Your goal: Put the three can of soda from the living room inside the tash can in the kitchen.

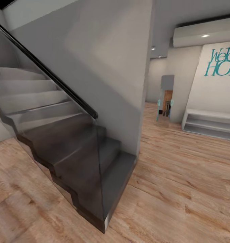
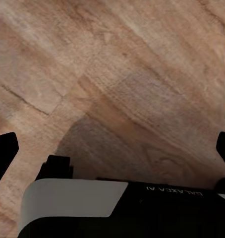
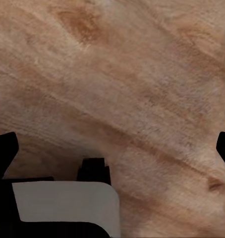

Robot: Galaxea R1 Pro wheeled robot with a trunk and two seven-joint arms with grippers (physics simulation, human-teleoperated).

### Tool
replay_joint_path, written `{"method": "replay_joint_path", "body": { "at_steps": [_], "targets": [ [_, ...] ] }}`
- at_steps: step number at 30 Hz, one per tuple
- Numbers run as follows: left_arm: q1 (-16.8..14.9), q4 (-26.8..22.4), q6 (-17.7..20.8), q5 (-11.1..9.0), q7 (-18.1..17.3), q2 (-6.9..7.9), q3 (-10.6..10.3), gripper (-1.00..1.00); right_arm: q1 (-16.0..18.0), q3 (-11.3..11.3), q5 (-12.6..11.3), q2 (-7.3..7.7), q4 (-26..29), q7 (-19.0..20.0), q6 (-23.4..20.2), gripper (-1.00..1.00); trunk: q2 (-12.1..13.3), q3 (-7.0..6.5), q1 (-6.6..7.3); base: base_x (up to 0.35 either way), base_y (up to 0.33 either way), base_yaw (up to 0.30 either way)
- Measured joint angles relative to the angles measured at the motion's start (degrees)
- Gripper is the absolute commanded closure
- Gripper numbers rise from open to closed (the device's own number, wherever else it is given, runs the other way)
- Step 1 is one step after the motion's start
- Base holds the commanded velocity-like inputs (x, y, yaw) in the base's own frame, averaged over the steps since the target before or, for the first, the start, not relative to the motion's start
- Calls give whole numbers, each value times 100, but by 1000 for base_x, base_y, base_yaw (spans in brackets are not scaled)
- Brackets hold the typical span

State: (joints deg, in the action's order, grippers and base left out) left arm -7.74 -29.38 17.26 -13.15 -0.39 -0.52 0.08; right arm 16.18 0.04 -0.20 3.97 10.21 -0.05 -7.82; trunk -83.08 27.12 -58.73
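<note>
Head view, left to right: dark staircase (image 1: pixel 77 158) with glass side panel and black handrail (image 1: pixel 47 72), upper steps cut off at the frame edge; grey wall (image 1: pixel 104 67); wood plank floor (image 1: pixel 182 175); tall narrow mirror (image 1: pixel 165 98), its reflection too blurred to read; low white shelf (image 1: pixel 209 123); teal wall lettering (image 1: pixel 223 62), cut off at the right edge. Soda cans and trash can: not seen here.

Left wrist view: left gripper (image 2: pixel 112 148), fingers (image 2: pixel 4 153) spread wide at both frame edges, holding nothing, floor beneath.

Right wrist view: right gripper (image 3: pixel 112 148), fingers (image 3: pixel 5 148) equally wide apart, empty, over floor.
</note>
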Motion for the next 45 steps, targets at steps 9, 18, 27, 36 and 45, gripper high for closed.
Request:
{"method": "replay_joint_path", "body": {
  "at_steps": [9, 18, 27, 36, 45],
  "targets": [
    [-117, -930, 390, -245, 75, -71, -1, -100, 66, -8, -4, 171, 1420, 11, -340, -100, 0, 1, 0, -40, 6, -290],
    [-88, -1315, 520, -325, 857, -404, -32, -100, -2058, -159, -6, 367, 5757, 13, -2272, -100, 0, 1, 0, -201, 56, -290],
    [403, -2697, 1113, -326, 1004, -516, -515, -100, -2482, -338, 20, 386, 6821, 255, -2637, -100, 0, 1, 0, -26, 7, -291],
    [464, -2948, 1185, -338, 995, -636, -844, -100, -2460, -335, 47, 387, 6947, 435, -2683, -100, 0, 1, 0, -16, 17, -290],
    [416, -2961, 1209, -344, 976, -721, -1209, -100, -2317, -321, 54, 392, 7083, 439, -2905, -100, 0, 1, 0, -123, 213, -132]
  ]
}}
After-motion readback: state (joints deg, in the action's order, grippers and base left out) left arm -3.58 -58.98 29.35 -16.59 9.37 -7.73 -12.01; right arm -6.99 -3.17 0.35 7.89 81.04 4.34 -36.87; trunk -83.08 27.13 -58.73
